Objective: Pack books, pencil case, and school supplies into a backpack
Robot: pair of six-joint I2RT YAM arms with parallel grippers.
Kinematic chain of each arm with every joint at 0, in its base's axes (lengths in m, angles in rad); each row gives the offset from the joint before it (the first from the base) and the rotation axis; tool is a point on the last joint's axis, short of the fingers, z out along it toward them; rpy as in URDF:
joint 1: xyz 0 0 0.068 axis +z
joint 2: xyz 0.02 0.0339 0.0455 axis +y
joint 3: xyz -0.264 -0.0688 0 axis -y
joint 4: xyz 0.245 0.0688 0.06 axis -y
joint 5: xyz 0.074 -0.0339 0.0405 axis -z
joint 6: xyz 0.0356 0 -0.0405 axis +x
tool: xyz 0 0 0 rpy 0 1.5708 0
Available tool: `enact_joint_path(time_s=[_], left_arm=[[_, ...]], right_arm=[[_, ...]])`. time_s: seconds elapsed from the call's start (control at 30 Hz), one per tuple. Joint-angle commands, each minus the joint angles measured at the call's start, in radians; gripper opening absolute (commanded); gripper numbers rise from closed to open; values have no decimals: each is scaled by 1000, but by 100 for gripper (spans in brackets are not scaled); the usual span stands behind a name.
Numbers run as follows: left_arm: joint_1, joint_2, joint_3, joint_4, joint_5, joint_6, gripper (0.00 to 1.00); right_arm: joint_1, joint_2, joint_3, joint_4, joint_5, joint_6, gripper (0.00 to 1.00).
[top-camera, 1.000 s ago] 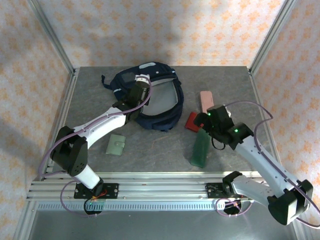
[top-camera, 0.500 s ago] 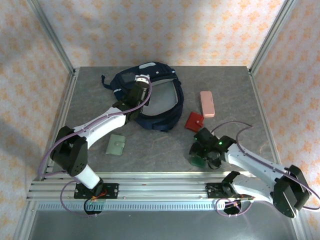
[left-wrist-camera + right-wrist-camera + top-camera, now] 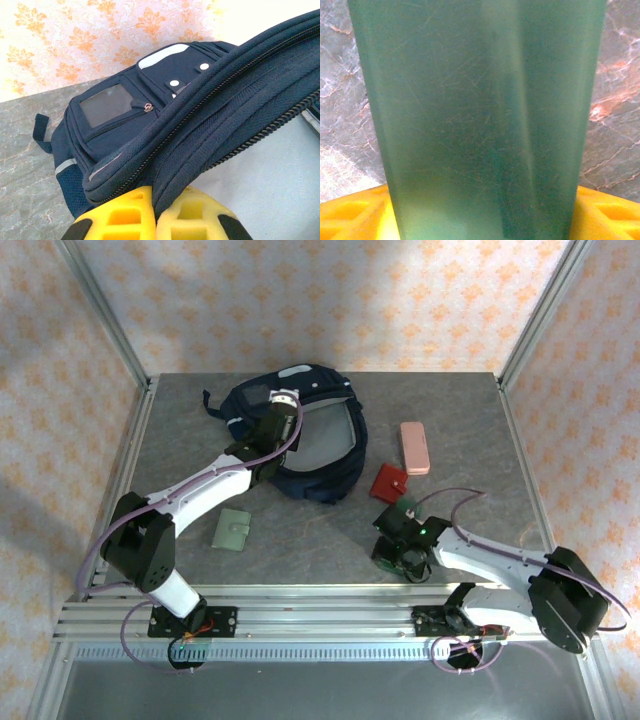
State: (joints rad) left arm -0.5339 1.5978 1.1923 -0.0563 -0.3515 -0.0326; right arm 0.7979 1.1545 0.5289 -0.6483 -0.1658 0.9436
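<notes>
The navy backpack [image 3: 332, 472] lies open at the back left of the table, its pale lining facing up. My left gripper [image 3: 283, 410] is shut on the zippered rim of the backpack [image 3: 115, 135], with the fabric pinched between the yellow fingertips [image 3: 125, 210]. My right gripper [image 3: 402, 543] is low near the front edge, shut on the slim dark green rectangle [image 3: 480, 120], whose end pokes out beneath it [image 3: 385, 560]. The red square [image 3: 389, 482], pink pencil case [image 3: 415, 447] and pale green wallet [image 3: 233, 529] lie on the table. The books are hidden.
The grey marbled table [image 3: 470, 420] is fenced by metal posts and patterned walls. An aluminium rail [image 3: 300, 615] runs along the near edge. The red square lies close behind my right gripper.
My right arm swung down from near the red square to the green rectangle and closed around it, shifting slightly left in the last half second. The left arm and backpack have not moved.
</notes>
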Motion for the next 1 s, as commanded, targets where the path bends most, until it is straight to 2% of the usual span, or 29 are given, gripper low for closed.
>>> enact_joint_path(time_s=[0.0, 0.07, 0.2, 0.33, 0.6, 0.87, 0.93, 0.97], left_arm=[[4, -50, 28, 72, 9, -45, 0], [4, -49, 41, 68, 12, -45, 0], [5, -46, 65, 59, 13, -41, 0], [6, -47, 74, 56, 18, -42, 0], [14, -49, 76, 52, 40, -65, 0], [17, -72, 105, 56, 56, -76, 0], [18, -67, 123, 36, 56, -78, 0], [17, -66, 128, 27, 57, -79, 0]], right_arm=[[10, 2, -32, 19, 14, 20, 73], [10, 10, -35, 19, 20, 13, 69], [11, 18, -34, 19, 24, 4, 50], [10, -31, 20, -49, 61, -7, 44], [10, -103, 228, -182, 120, -96, 43], [11, 20, 434, -131, 162, -315, 43], [10, 74, 460, -134, 166, -313, 48], [11, 92, 464, -144, 168, -295, 58]])
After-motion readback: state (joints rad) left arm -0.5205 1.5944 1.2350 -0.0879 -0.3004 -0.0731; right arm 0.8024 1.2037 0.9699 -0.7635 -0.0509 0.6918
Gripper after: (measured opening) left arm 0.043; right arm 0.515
